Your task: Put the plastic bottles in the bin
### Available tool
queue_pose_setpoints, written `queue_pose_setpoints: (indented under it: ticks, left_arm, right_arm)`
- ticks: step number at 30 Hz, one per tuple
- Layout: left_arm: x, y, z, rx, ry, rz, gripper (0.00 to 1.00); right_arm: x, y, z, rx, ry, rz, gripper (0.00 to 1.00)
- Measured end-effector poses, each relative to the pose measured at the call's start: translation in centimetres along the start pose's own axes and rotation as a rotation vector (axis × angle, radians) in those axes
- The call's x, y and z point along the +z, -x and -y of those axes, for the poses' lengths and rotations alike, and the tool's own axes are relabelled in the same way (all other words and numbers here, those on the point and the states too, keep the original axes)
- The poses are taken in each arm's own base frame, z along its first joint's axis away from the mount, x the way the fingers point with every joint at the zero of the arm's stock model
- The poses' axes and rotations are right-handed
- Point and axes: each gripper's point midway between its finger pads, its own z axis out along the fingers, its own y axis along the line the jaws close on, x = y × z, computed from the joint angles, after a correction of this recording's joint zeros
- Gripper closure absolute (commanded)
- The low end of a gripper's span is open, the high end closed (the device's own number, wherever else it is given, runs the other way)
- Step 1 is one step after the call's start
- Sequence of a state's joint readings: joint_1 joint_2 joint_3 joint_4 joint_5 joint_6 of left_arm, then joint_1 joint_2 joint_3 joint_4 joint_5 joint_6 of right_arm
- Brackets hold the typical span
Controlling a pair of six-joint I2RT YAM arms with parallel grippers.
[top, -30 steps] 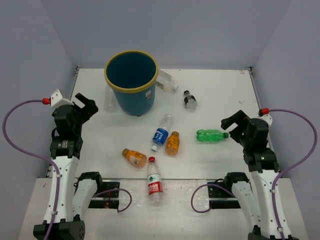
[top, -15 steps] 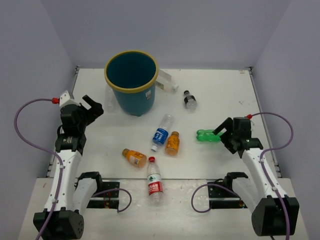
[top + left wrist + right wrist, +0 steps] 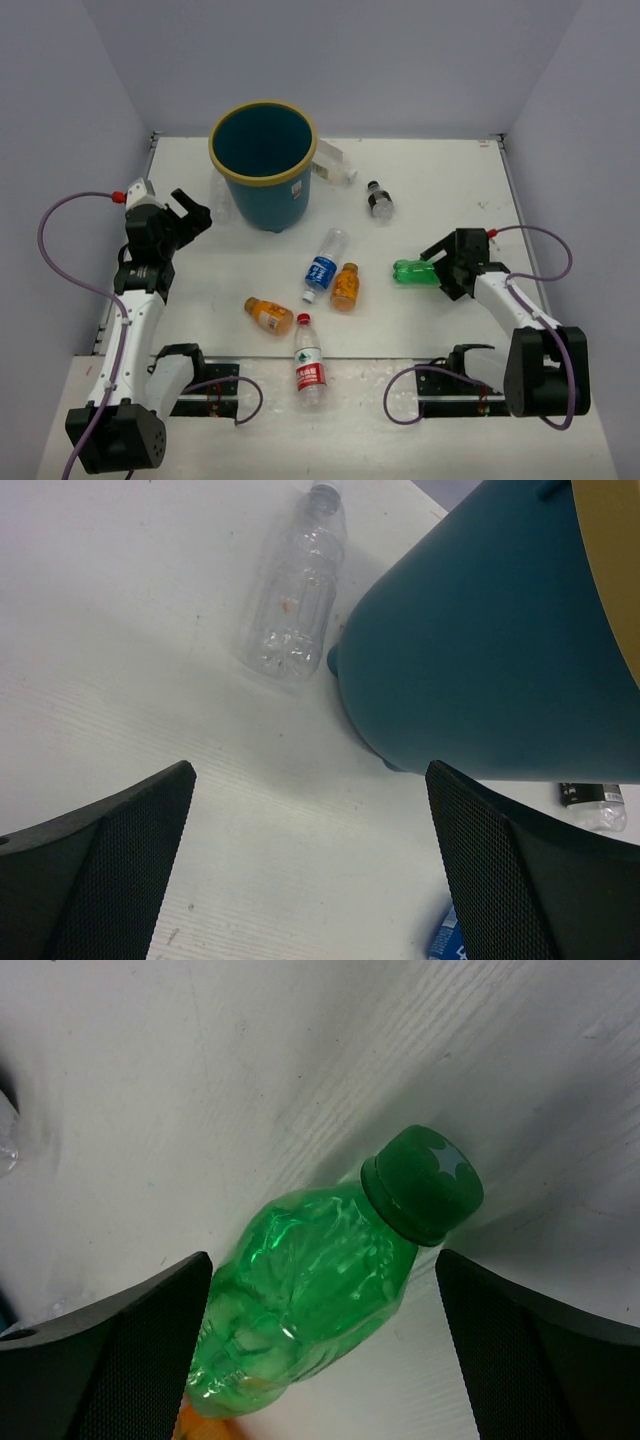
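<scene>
The teal bin [image 3: 270,198] with a yellow rim stands at the back left. A green bottle [image 3: 411,271] lies on its side at the right. My right gripper [image 3: 436,262] is open at its cap end. In the right wrist view the green bottle [image 3: 310,1290] lies between the spread fingers [image 3: 130,1350], untouched. My left gripper [image 3: 190,214] is open and empty, left of the bin. Its wrist view shows a clear bottle [image 3: 295,600] lying against the bin wall [image 3: 480,650]. A blue-label bottle [image 3: 323,264], two orange bottles [image 3: 345,287] [image 3: 268,314] and a red-label bottle [image 3: 309,366] lie mid-table.
A dark-capped bottle [image 3: 378,199] lies right of the bin. Another clear bottle [image 3: 335,166] lies behind the bin's right side. Grey walls close off the back and both sides. Purple cables loop off both arms.
My right arm has come down and left, bringing its open fingers around the green bottle's neck end. My left gripper has edged right toward the bin. The bottles have not moved.
</scene>
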State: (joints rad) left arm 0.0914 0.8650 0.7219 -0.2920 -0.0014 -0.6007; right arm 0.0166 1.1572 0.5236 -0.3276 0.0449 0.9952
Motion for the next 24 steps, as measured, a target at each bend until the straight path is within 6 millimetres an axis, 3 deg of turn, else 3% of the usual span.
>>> queue_pose_setpoints:
  ticks: [4,8,17,20,24]
  left_arm:
    - [0.1,0.1,-0.2,0.0,0.013,0.006,0.0]
    - [0.3,0.1,-0.7,0.0,0.039,0.01,0.0]
    - [0.3,0.3,-1.5,0.0,0.08,0.023,0.0]
    - [0.3,0.3,-1.6,0.0,0.085,0.025,0.0]
    - [0.3,0.3,-1.6,0.0,0.086,0.025,0.0]
  right_arm:
    - [0.7,0.1,0.3,0.01,-0.024,0.006,0.22]
    - [1.1,0.3,0.3,0.015,-0.029,0.014,0.44]
    - [1.9,0.9,-0.6,0.016,-0.01,0.031,0.79]
    - [1.4,1.2,-1.0,-0.006,0.012,0.042,0.87]
    - [-1.2,2.7,-3.5,-0.061,0.128,0.103,1.0]
